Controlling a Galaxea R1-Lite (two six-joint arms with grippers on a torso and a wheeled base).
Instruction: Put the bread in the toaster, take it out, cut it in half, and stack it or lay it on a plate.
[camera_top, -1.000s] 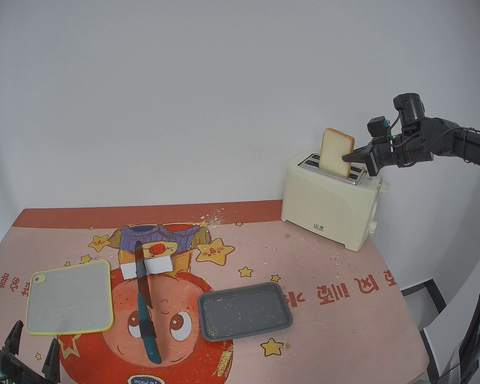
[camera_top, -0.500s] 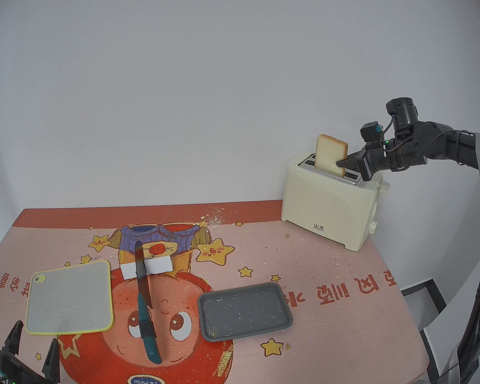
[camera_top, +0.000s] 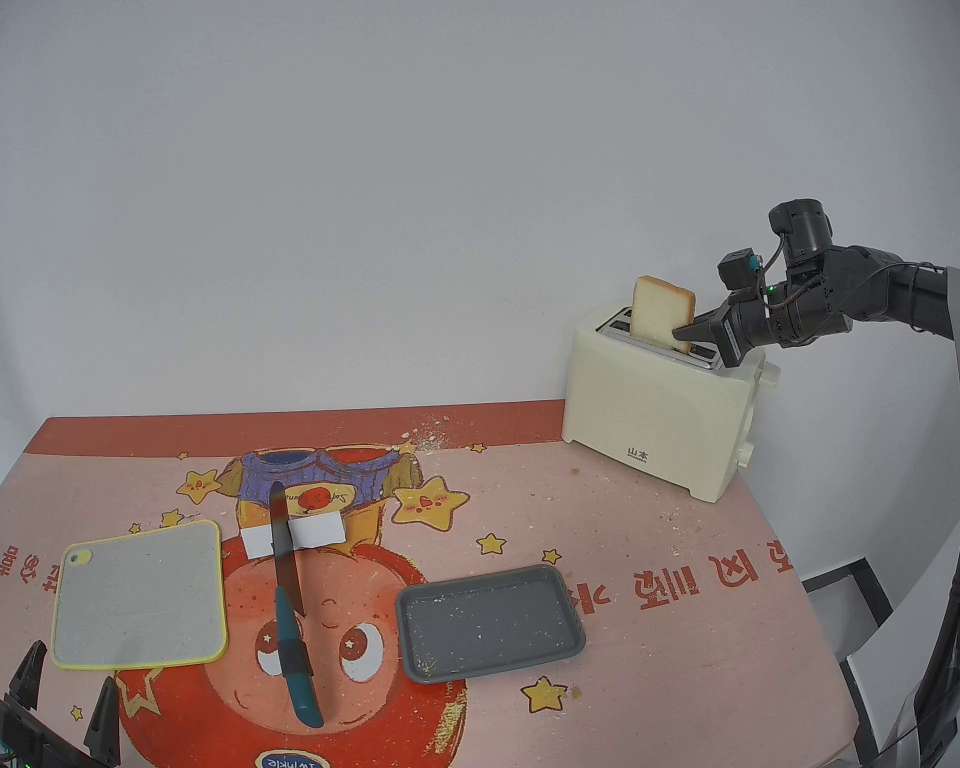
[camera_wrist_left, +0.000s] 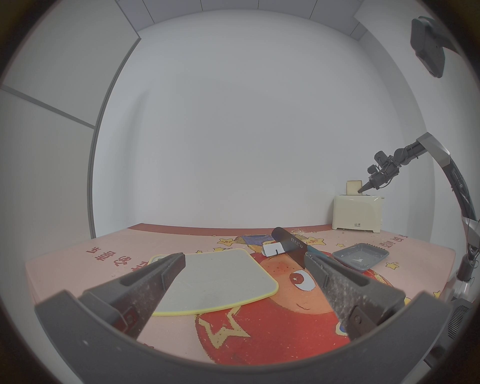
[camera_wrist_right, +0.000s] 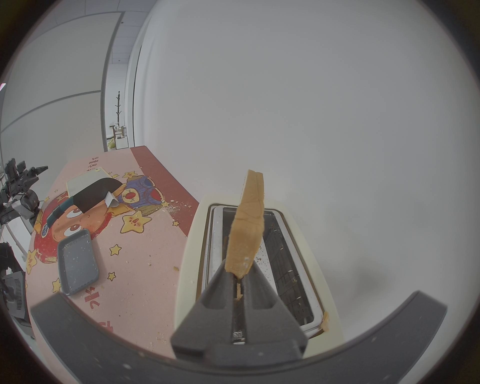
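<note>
Bread (camera_top: 662, 308): one slice, upright, lower part in a slot of toaster (camera_top: 660, 410), upper part standing above it. Right hand (camera_top: 688, 329): closed on the slice's edge, over the toaster top. Left hand (camera_wrist_left: 245, 280): open, holding nothing, low over the near left corner of tabletop (camera_top: 600, 500). Knife (camera_top: 290, 610): between board (camera_top: 140, 595) and plate (camera_top: 490, 622), blade across a white block (camera_top: 315, 532).

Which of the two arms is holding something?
The right gripper, up at the toaster: its jaws pinch the bread. The left gripper, low by the cutting board, is open and empty.
</note>
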